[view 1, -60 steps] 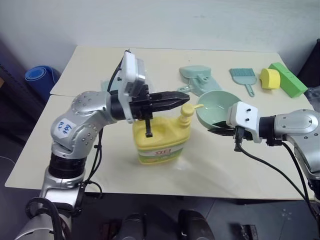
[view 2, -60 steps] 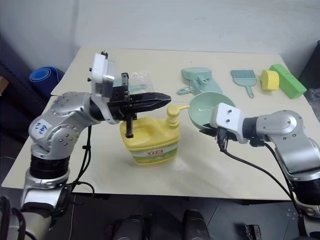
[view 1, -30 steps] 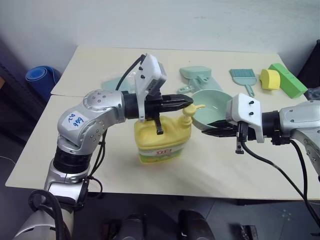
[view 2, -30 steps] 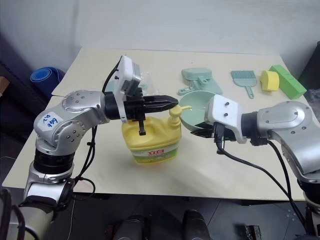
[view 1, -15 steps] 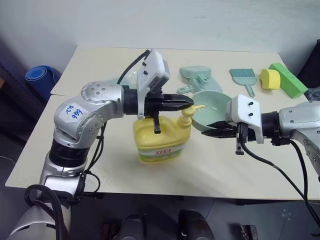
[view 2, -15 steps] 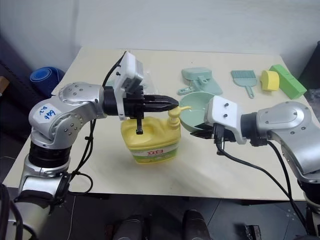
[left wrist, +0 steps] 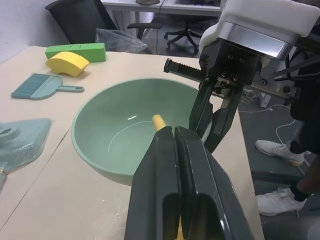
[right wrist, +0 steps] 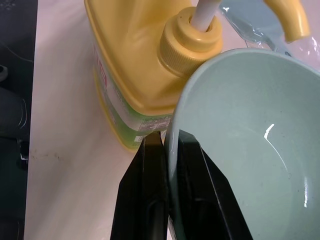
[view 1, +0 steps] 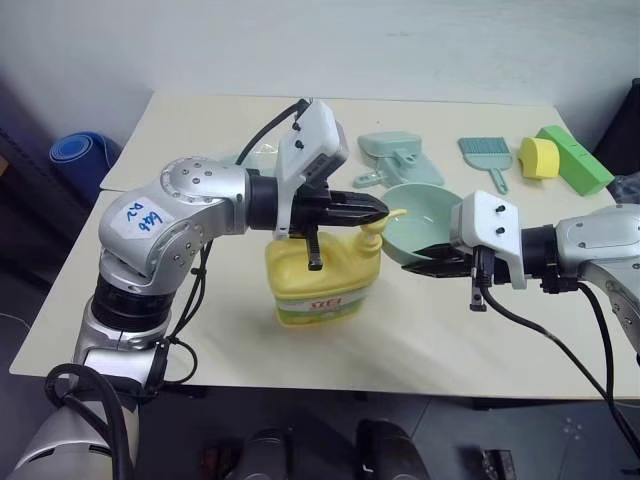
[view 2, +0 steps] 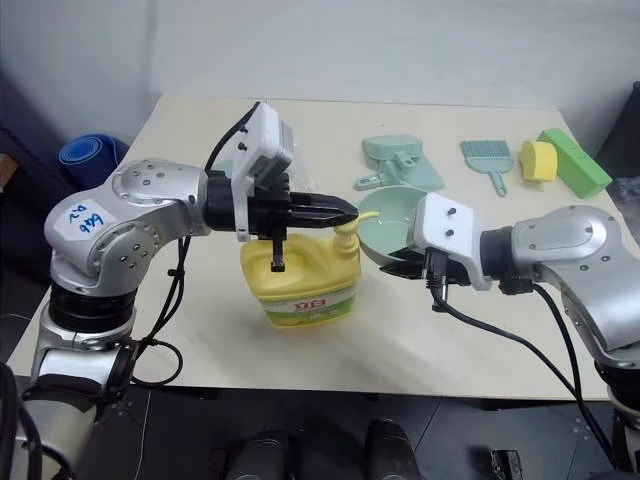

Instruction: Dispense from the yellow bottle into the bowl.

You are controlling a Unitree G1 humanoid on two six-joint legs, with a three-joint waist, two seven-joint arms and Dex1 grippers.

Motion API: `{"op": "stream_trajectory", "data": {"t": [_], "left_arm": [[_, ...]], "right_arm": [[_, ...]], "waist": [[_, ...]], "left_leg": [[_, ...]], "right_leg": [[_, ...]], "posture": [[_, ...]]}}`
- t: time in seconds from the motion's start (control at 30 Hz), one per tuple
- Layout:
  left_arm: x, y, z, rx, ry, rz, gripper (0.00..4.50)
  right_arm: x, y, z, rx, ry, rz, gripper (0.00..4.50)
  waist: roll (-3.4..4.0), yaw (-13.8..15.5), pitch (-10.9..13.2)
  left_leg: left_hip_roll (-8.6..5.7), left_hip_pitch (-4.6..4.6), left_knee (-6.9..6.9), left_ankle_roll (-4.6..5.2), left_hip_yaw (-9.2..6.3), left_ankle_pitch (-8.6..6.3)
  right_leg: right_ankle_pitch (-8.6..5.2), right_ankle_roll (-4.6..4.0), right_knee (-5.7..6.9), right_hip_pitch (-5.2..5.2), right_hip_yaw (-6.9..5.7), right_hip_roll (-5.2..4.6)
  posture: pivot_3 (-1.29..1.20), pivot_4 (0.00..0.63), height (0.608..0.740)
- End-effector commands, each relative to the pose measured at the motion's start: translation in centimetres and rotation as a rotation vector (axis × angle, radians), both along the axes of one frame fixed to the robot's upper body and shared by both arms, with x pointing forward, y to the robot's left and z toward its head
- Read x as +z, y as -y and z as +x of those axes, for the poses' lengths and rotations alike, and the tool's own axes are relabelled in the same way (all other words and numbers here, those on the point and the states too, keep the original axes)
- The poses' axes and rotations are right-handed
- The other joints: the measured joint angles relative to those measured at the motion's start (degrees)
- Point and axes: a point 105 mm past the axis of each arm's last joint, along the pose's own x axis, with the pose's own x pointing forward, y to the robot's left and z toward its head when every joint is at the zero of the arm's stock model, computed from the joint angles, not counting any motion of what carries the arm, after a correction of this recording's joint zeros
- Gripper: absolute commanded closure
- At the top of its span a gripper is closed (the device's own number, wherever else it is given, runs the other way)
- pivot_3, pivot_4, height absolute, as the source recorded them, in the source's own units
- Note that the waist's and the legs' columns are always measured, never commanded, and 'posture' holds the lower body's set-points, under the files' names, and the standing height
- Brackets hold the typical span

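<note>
**Bowl held under the pump spout, closed left fingers on the pump**

Head views: The bottle point(view 1: 322, 281) stands upright on the table point(view 1: 180, 330), in the middle of the front half and nearer the front edge than the back one. The left gripper point(view 1: 375, 209) reaches in level from the left, fingers pressed together with nothing between them, lying over the pump head point(view 1: 374, 224). The right gripper point(view 1: 432, 259) pinches the near rim of the bowl point(view 1: 422, 210) and holds it off the tabletop, just right of the bottle, with the spout reaching over its left rim. Toward the back right of the table lie a dustpan point(view 1: 398, 155), a brush point(view 1: 489, 155), a yellow block point(view 1: 540, 157) and a green block point(view 1: 576, 158), the last by the right edge.

Left wrist view: The closed fingers point(left wrist: 175, 190) point at the bowl point(left wrist: 105, 137). The yellow spout tip point(left wrist: 159, 122) shows just past them, over the bowl's inside. The right gripper point(left wrist: 212, 122) clamps the bowl's rim on the right side.

Right wrist view: The two fingers point(right wrist: 152, 200) grip the bowl rim point(right wrist: 172, 145), one outside and one inside. The bottle point(right wrist: 132, 65) sits just beside the bowl, its neck close to the rim, with the spout point(right wrist: 290, 20) over the bowl's edge.
</note>
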Motion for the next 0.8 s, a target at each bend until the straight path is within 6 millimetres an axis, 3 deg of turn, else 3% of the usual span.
{"op": "stream_trajectory", "data": {"t": [0.03, 0.47, 0.8], "left_arm": [[-2.9, -0.3, 0.6, 0.041, -0.094, 0.078, 4.42], [-5.5, -0.7, 1.2, 0.075, -0.187, 0.174, 4.42], [-7.8, -0.9, 1.5, 0.103, -0.282, 0.203, 4.42]], "right_arm": [[0.9, -1.0, -1.2, 0.075, 0.035, 0.0, 4.5], [0.3, -1.1, -1.4, 0.098, 0.029, 0.01, 4.5], [1.1, -2.3, -1.7, 0.139, 0.049, 0.032, 4.5]], "waist": [[0.0, 0.0, 0.0], [-0.02, 0.02, -0.06], [-0.03, -0.05, -0.32]], "left_leg": [[0.0, 0.01, 0.0, 0.0, 0.0, 0.0], [0.01, 0.13, -0.01, 0.0, 0.01, 0.0], [0.02, 0.23, -0.01, 0.0, 0.02, 0.0]], "right_leg": [[0.0, 0.0, 0.0, 0.01, 0.0, 0.0], [0.0, 0.0, 0.0, 0.12, 0.02, 0.01], [0.0, 0.0, 0.01, 0.19, 0.06, 0.02]], "posture": [[0.0, 0.15, 0.74], [0.0, 0.15, 0.74], [0.0, 0.15, 0.74]]}}
